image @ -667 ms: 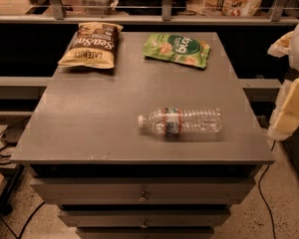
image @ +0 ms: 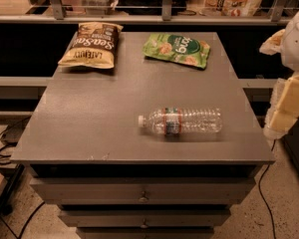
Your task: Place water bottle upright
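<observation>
The water bottle [image: 182, 121] lies on its side on the grey cabinet top [image: 114, 108], right of the middle and near the front edge. It is clear and ribbed, with a red-and-teal label band, and its white cap points left. My gripper [image: 285, 111] hangs at the right edge of the view, just off the table's right side and to the right of the bottle's base. It does not touch the bottle.
A brown snack bag [image: 91, 45] lies at the back left and a green snack bag [image: 178, 49] at the back right. Drawers [image: 142, 190] are below the top. A railing and shelves stand behind. Cables lie on the floor at left.
The gripper and arm have shifted slightly at the right edge. The bottle and bags have not moved.
</observation>
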Robot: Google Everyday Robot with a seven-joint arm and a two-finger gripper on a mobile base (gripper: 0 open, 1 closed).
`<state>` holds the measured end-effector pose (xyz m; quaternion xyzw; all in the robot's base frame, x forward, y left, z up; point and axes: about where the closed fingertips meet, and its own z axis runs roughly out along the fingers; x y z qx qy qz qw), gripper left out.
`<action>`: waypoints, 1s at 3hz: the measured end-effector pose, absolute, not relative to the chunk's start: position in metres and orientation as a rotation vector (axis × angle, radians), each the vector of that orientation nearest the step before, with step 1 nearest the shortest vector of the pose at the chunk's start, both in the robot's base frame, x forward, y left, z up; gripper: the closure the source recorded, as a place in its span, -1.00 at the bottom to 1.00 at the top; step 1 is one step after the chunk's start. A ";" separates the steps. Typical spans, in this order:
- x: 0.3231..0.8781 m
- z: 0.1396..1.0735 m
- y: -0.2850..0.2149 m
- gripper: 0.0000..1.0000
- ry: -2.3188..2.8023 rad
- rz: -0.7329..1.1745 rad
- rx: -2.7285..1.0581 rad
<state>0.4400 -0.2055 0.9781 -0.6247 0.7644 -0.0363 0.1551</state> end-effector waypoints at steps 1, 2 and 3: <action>0.445 0.988 -0.166 -1.00 2.054 -0.078 -1.895; 0.453 0.993 -0.107 -1.00 1.895 -0.003 -2.025; 0.455 0.995 -0.099 -1.00 1.872 -0.001 -2.035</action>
